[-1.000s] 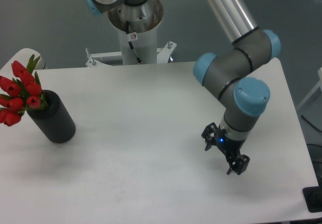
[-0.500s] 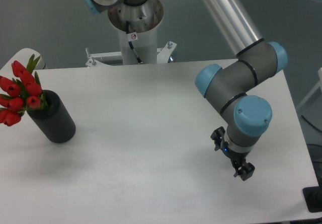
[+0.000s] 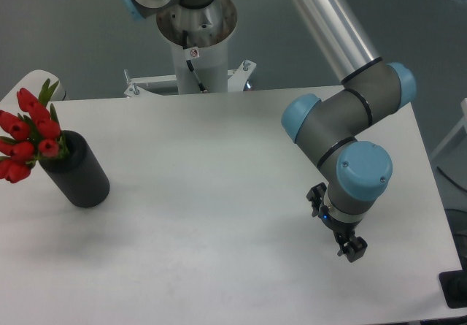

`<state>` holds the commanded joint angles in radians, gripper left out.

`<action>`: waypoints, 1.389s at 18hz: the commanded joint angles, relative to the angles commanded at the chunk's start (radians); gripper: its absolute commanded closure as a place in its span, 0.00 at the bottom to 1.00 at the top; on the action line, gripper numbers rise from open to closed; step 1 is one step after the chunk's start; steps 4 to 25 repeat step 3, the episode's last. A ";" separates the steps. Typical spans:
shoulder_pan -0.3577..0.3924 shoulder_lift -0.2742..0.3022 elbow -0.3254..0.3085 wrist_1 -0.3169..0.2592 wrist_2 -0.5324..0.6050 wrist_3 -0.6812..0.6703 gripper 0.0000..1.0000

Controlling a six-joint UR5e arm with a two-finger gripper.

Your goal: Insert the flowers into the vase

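Observation:
The flowers (image 3: 29, 135), red tulip buds with green leaves, stand in the top of the black vase (image 3: 80, 177) at the table's left edge. The buds lean out to the left over the rim, and the stems are hidden inside. My gripper (image 3: 335, 223) is far to the right, near the table's front right. It points down under the blue-capped wrist. Its two fingers stand apart, one fingertip (image 3: 354, 250) showing at the lower right. It holds nothing.
The robot's base column (image 3: 195, 44) stands behind the table's (image 3: 204, 215) far edge. The arm's elbow joints (image 3: 343, 117) hang over the right side. A white round object (image 3: 47, 82) sits at the far left corner. A black item (image 3: 456, 288) lies beyond the right edge.
The wrist and gripper shifted a little to the right and turned, mostly in the first half second. The flowers and vase have not moved.

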<state>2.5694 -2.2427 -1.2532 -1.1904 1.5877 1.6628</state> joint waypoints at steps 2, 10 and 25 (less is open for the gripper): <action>0.000 0.000 0.000 0.000 0.000 0.000 0.00; 0.000 0.000 0.000 0.000 0.000 0.000 0.00; 0.000 0.000 0.000 0.000 0.000 0.000 0.00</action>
